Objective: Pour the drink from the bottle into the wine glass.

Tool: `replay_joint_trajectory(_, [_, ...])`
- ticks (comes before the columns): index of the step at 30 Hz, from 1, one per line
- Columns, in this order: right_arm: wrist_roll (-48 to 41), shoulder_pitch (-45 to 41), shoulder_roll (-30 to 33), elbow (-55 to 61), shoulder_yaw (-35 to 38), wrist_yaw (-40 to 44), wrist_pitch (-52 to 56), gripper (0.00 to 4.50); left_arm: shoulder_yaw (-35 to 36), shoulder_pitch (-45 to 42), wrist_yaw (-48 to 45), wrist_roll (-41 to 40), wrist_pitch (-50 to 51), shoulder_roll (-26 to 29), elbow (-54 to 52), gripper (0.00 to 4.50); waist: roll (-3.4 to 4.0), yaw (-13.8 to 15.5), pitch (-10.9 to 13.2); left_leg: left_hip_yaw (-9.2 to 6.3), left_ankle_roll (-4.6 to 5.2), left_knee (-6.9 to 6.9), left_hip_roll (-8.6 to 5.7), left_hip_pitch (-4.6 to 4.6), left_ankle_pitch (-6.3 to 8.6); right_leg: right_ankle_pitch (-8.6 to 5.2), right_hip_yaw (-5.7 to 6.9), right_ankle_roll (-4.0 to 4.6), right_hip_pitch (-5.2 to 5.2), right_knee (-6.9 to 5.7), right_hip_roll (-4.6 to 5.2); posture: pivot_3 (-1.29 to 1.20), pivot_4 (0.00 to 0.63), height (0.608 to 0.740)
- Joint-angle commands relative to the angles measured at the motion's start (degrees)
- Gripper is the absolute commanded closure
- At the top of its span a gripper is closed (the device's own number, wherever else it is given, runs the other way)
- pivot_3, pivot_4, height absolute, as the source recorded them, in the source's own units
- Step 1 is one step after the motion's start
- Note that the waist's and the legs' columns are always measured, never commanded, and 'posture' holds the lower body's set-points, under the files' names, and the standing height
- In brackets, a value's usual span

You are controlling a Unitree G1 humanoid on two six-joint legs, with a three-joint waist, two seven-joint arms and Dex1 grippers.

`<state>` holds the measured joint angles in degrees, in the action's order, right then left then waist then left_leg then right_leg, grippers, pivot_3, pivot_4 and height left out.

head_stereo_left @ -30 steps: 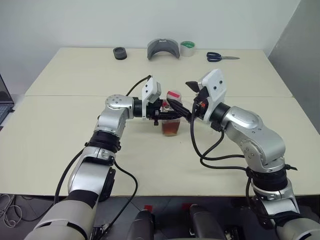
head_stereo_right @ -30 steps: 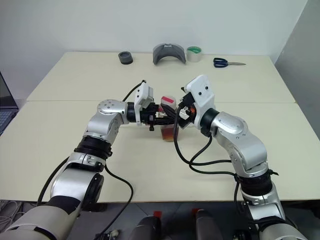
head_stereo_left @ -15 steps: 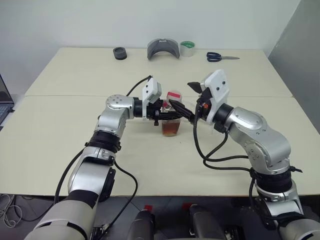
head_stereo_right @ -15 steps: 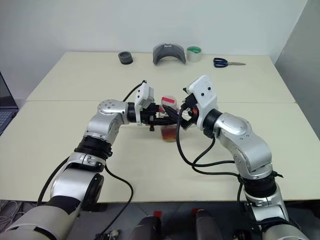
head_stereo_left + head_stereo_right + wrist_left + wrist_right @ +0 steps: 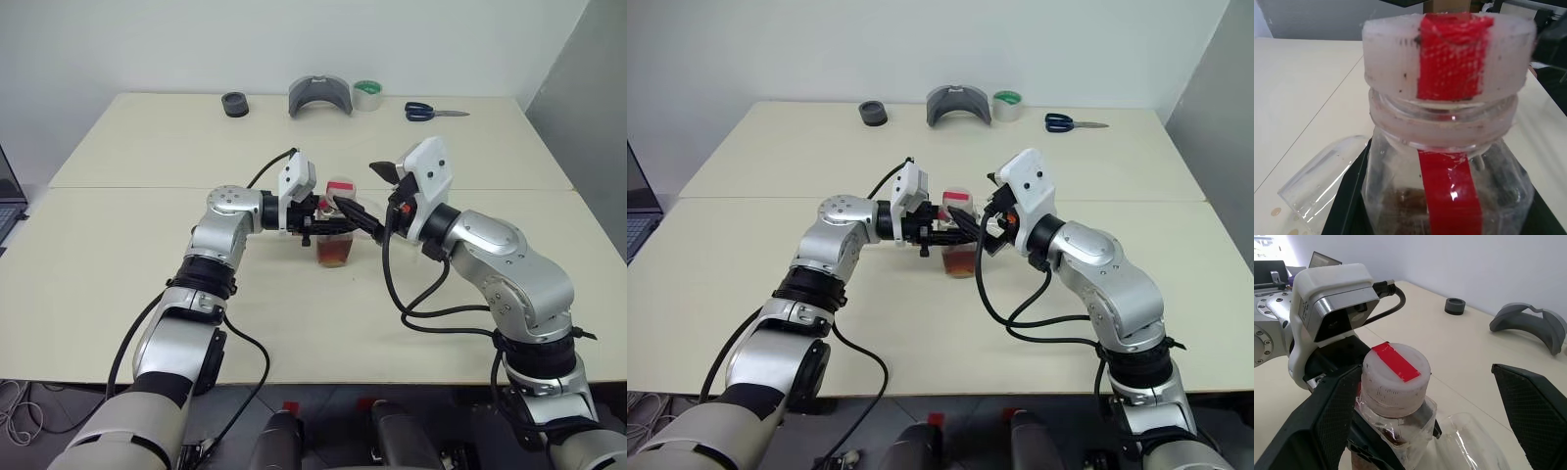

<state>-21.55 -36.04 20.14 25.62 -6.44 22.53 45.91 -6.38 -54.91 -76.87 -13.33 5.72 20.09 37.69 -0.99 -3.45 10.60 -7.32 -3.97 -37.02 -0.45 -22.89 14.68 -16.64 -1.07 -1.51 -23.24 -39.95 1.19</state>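
Note:
The bottle (image 5: pixel 336 238) is held upright in the air over the table's middle, with amber drink (image 5: pixel 336 255) in its lower part and its white cap with a red strip (image 5: pixel 1396 377) on. My left gripper (image 5: pixel 326 227) comes in from the left and is shut on the bottle's body (image 5: pixel 1442 196). My right gripper (image 5: pixel 1422 369) is open, one finger (image 5: pixel 1327 421) on each side of the cap, not touching it. The clear wine glass (image 5: pixel 1317 178) shows just beside the bottle, and its bowl (image 5: pixel 1469 440) looks tilted.
Along the table's (image 5: pixel 147 294) far edge lie a black ring (image 5: pixel 234 103), a grey curved piece (image 5: pixel 320 95), a green tape roll (image 5: pixel 367 95) and blue-handled scissors (image 5: pixel 431 112). A laptop corner (image 5: pixel 8 201) sits at the far left.
My right arm's wrist and elbow have edged slightly outward to the right. The bottle and both grippers' fingers stay where they were.

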Motion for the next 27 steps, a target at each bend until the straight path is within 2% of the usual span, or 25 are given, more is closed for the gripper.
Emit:
replay_joint_trajectory(1, [0.3, 0.0, 1.0, 1.3, 2.6, -0.7, 0.0, 0.00, 1.4, -0.9, -0.5, -0.9, -1.1, 0.6, -1.4, 2.77, 0.00, 0.0, 0.0, 0.00, 0.00, 0.00, 0.00, 0.00, 0.00, 0.00, 0.00, 0.00, 0.00, 0.00, 0.00, 0.00, 0.150, 0.740])
replay_joint_trajectory(19, [-0.3, 0.1, 1.2, 1.8, 2.4, 0.0, 0.1, 0.00, 1.3, -0.7, -0.3, -0.8, -1.6, 0.6, -1.1, 2.77, 0.00, 0.0, 0.0, 0.00, 0.00, 0.00, 0.00, 0.00, 0.00, 0.00, 0.00, 0.00, 0.00, 0.00, 0.00, 0.00, 0.150, 0.740])
replay_joint_trajectory(27, [-4.8, -0.3, 0.1, 3.0, 4.2, 1.3, 2.2, 0.00, 1.5, -0.7, -0.4, -0.7, -2.5, 0.6, 0.0, 2.77, 0.00, 0.0, 0.0, 0.00, 0.00, 0.00, 0.00, 0.00, 0.00, 0.00, 0.00, 0.00, 0.00, 0.00, 0.00, 0.00, 0.150, 0.740])
